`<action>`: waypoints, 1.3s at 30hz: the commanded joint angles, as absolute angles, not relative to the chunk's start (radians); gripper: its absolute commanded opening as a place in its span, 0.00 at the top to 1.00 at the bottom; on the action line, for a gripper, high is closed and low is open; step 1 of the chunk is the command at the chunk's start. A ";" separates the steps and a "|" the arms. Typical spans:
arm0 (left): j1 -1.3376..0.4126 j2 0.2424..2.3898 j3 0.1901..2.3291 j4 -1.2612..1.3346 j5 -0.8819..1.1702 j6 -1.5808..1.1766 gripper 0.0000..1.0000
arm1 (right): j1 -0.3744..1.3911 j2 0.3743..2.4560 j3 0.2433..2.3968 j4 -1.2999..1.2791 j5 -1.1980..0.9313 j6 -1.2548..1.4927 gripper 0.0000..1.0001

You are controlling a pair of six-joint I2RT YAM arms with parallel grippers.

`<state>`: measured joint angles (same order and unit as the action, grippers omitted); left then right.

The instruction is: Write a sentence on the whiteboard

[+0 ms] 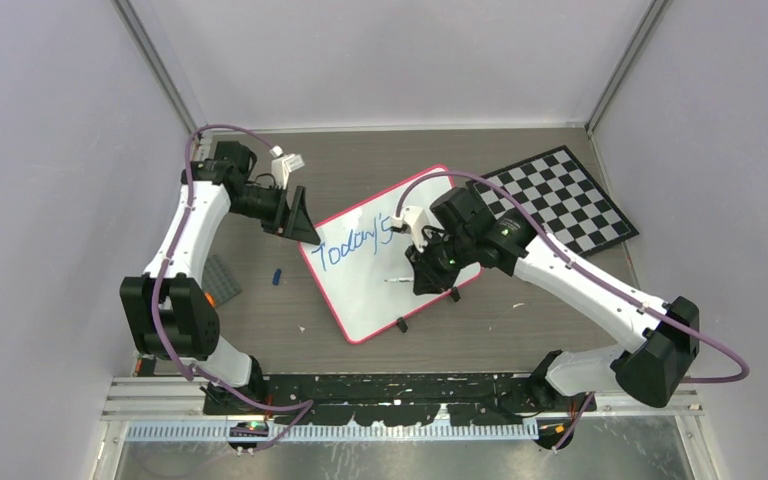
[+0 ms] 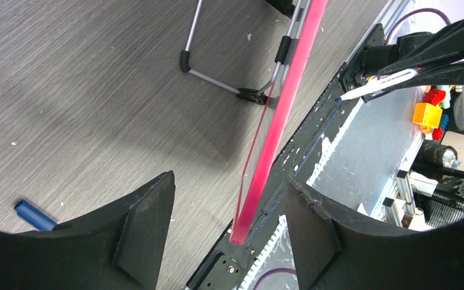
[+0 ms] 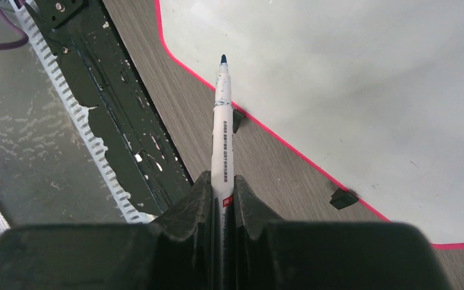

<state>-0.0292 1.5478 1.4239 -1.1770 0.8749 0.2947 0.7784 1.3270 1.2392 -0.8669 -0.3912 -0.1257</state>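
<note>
The whiteboard (image 1: 380, 295) with a pink-red frame stands tilted at the table's middle, with "Today's" written in blue along its upper part. My left gripper (image 1: 298, 228) is open at the board's far left corner. In the left wrist view the pink frame edge (image 2: 278, 139) runs between the jaws (image 2: 229, 178) without touching either one. My right gripper (image 1: 428, 272) is shut on a white marker (image 1: 398, 280), held over the blank lower part of the board. In the right wrist view the marker (image 3: 221, 121) juts from the jaws (image 3: 222, 178), its dark tip over the board (image 3: 350, 90) near the edge; contact cannot be told.
A black-and-white checkerboard (image 1: 560, 200) lies behind the board at the right. A blue pen cap (image 1: 277, 276) and a grey studded plate (image 1: 222, 280) lie left of the board. The board's wire stand (image 2: 217, 75) rests on the table behind it. The black rail (image 1: 410, 385) runs along the near edge.
</note>
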 commanded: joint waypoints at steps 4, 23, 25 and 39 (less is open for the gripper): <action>-0.025 1.550 1.418 -1.152 0.938 0.296 0.34 | 0.793 1.282 1.175 -0.762 -0.340 -0.156 1.00; -0.029 1.577 1.418 -1.158 0.944 0.309 0.64 | 0.873 1.344 1.136 -0.693 -0.150 -0.169 1.00; -0.030 1.577 1.419 -1.158 0.942 0.311 0.68 | 0.875 1.349 1.138 -0.689 -0.149 -0.169 1.00; -0.042 1.578 1.418 -1.163 0.935 0.323 0.92 | 0.879 1.376 1.178 -0.669 -0.168 -0.147 1.00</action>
<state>-0.0376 1.5803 1.4212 -1.1728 0.9577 0.3222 0.8715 1.3815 1.1294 -0.7078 -0.1406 -0.1581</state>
